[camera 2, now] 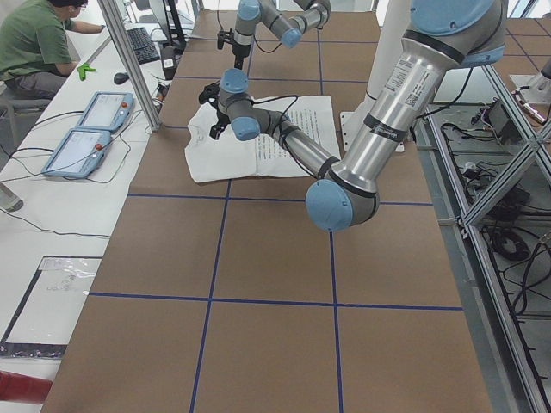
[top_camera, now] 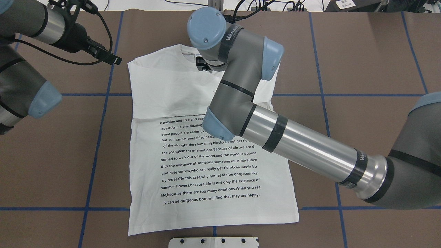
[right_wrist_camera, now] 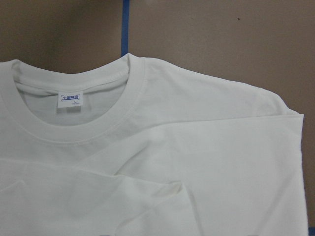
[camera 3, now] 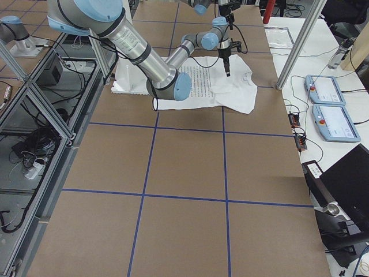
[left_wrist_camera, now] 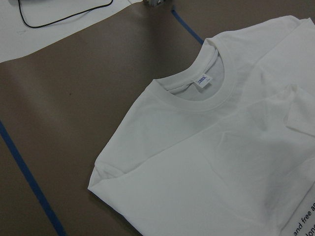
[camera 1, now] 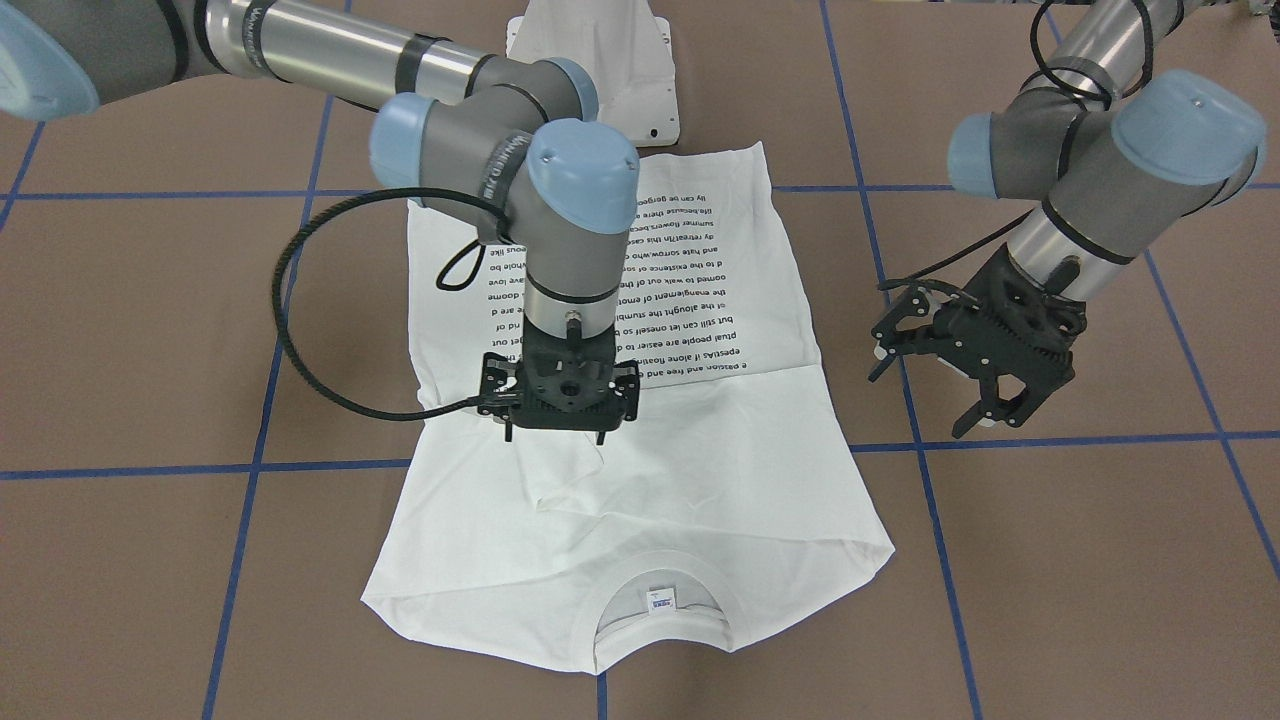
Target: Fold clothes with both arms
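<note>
The white shirt lies flat on the brown table, with its sleeves folded in over the chest. Its collar and label point away from the robot's base, and the block of black text is nearer the base. My right gripper points straight down just over the chest area, fingers apart and holding nothing. The right arm hides it in the overhead view. My left gripper hangs open above bare table beside the shirt, apart from it. Both wrist views show the collar and no fingers.
The white pedestal base stands at the shirt's hem end. Blue tape lines cross the brown table. A seated person and teach pendants are on a side desk beyond the table's far edge, near an aluminium post.
</note>
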Tool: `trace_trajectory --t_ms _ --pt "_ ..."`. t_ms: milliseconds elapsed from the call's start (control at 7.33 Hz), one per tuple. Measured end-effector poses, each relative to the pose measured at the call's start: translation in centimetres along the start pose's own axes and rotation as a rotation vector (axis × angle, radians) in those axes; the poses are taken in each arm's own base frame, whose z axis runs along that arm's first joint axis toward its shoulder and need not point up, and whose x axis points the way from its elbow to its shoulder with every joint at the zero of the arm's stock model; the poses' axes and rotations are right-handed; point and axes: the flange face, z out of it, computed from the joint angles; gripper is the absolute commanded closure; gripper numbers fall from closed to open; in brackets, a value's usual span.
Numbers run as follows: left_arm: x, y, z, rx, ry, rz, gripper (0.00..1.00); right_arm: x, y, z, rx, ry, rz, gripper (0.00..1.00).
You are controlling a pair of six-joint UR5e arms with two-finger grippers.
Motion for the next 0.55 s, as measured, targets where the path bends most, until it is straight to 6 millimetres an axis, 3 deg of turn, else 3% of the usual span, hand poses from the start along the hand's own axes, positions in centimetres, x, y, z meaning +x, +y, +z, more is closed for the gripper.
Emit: trace_trajectory --t_ms 409,545 --pt "-0.5 0.4 -0.2 -0.002 -0.001 0.006 0.00 -2.3 2.2 5.1 0.065 0.014 0.003 0.23" --pt "-0.5 0.4 -0.3 -0.001 -0.002 0.007 0.00 -2.6 2.7 6.3 0.079 0.013 0.002 0.31"
